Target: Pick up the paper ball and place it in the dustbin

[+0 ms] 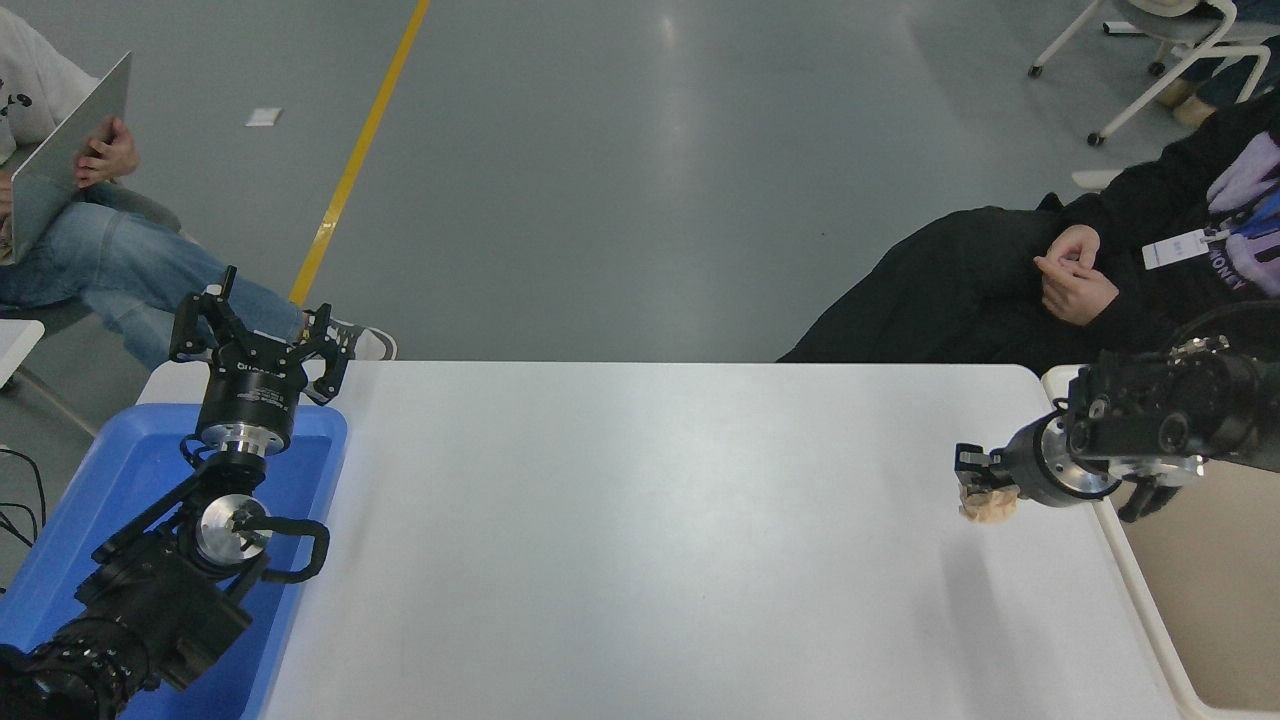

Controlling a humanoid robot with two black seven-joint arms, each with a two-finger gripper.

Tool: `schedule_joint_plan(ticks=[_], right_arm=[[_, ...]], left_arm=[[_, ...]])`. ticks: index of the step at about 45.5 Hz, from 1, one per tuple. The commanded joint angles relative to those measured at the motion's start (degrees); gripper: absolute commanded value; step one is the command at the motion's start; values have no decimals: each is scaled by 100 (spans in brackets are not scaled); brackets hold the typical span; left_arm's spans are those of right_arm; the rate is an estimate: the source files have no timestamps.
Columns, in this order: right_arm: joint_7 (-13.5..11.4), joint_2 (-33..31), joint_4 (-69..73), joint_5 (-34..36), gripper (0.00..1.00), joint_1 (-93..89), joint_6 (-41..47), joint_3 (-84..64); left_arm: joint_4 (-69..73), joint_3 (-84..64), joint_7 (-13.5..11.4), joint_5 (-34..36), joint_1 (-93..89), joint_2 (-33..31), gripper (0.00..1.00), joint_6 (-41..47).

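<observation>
Right gripper [978, 478] is pinched down on the paper ball [988, 506], fingers closed on its top so the tan wad hangs just under them. From my head cam the ball looks lifted clear of the white table [640, 520], with a faint shadow on the surface below it, though I can't say for sure how much daylight is under it. It's near the table's right edge, just beside the dustbin [1130, 560] but not over it; the cream rim sits right of the ball, and the beige inside is mostly visible under my right arm.

Left gripper [262, 335] is parked at the left just beyond the blue tray's far edge, fingers spread wide, holding nothing.

Far side of the table: one person in black at the upper right with hands [1075, 275] clasped in their lap, and another at the upper left in jeans holding a laptop [60, 165]. A yellow line [355, 160] runs across the grey floor.
</observation>
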Motion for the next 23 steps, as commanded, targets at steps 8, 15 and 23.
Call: schedule_joint_plan(ticks=[8,15,23], right_arm=[[9,-249,724,72,0,2606,2073,-134],[9,-407,892,72,0,3134,2073,-178],[9,-556,1024,81,0,3652,2073,-257]], left_arm=[[0,0,0,0,0,1,99,5],[0,0,0,0,0,1,99,5],[0,0,0,0,0,1,99,5]])
